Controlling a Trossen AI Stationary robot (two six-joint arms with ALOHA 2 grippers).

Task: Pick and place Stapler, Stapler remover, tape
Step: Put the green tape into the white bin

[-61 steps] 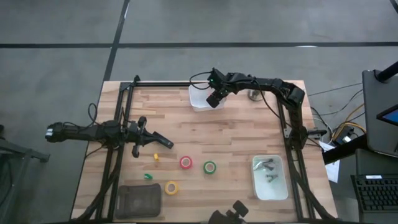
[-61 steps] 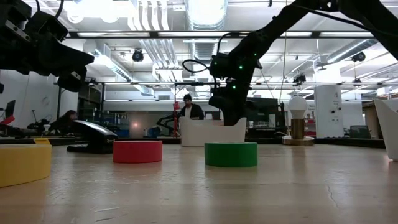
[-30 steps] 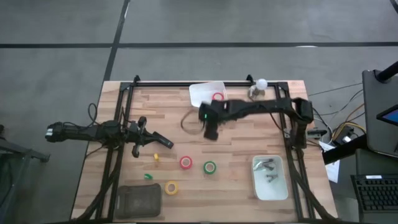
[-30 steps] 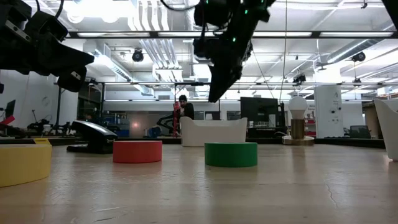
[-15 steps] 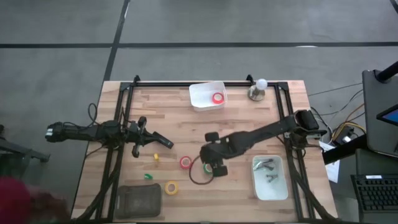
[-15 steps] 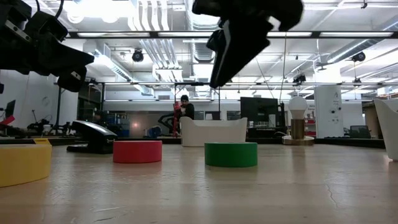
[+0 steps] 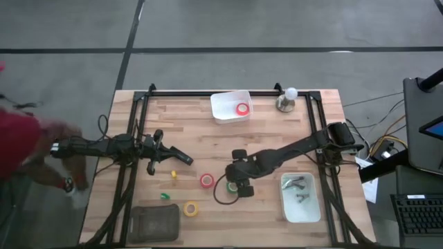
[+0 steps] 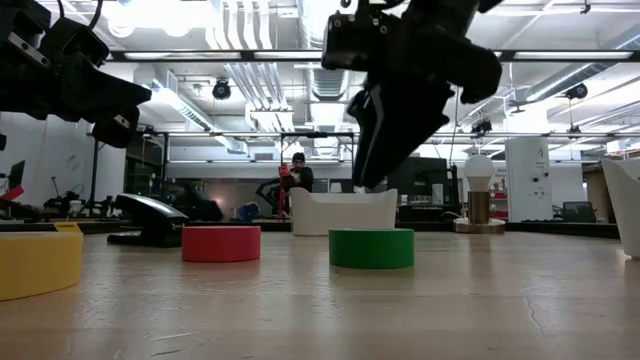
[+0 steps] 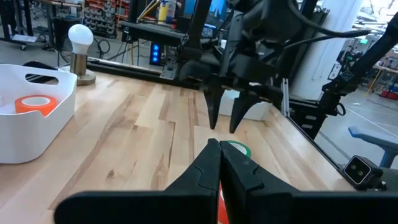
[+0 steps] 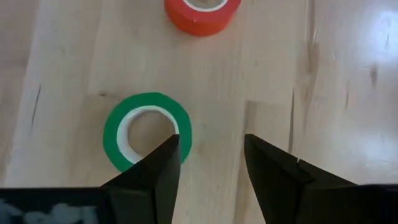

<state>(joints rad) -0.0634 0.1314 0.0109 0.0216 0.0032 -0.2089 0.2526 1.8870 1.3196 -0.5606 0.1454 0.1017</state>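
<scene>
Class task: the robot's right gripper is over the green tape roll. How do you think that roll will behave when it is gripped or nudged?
The green tape roll lies flat on the table, so it will probably slide, not roll, if nudged. It looks small and hollow, so likely light. The open right gripper sits off-centre over its rim; one finger could push it aside while closing.

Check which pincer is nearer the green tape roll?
Right. The right pincer hangs open just above the green tape roll; the left pincer, shut, waits well off to its left.

High view looks straight down; low view level; both share green tape (image 7: 233,186).
</scene>
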